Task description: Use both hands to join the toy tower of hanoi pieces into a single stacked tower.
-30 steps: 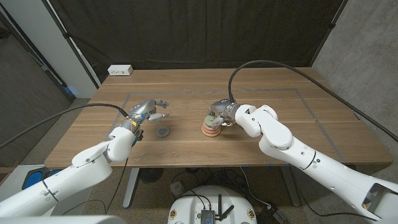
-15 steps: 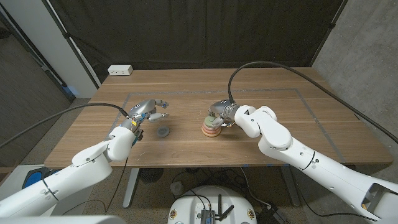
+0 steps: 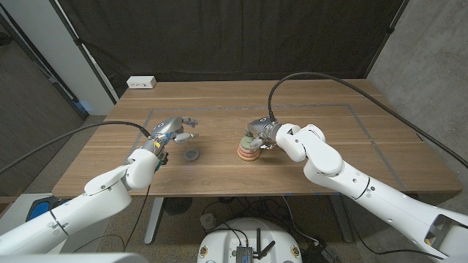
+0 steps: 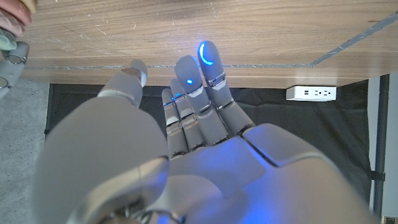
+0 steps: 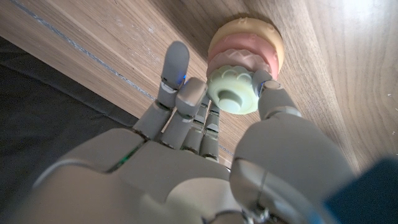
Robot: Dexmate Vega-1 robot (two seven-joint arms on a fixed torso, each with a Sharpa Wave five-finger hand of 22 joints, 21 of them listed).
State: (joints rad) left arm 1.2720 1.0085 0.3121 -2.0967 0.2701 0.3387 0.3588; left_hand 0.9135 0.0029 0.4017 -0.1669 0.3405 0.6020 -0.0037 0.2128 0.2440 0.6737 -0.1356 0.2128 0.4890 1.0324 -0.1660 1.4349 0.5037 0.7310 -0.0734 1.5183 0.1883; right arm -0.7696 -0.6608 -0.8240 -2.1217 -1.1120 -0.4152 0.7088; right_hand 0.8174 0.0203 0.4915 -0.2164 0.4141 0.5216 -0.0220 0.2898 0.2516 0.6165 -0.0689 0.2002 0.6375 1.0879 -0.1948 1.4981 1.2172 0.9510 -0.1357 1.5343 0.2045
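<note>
A short stack of rings stands mid-table: a yellow ring at the base, a pink ring on it and a green piece on top. My right hand hovers over the stack and pinches the green piece between thumb and fingers. A dark grey disc lies alone on the wood, left of the stack. My left hand hangs just behind and left of that disc, its fingers apart and holding nothing. The stack's edge also appears in the left wrist view.
A white power strip lies at the table's back left corner, also visible as a white power strip in the left wrist view. A faint tape outline frames the work area. Black curtains hang behind the table.
</note>
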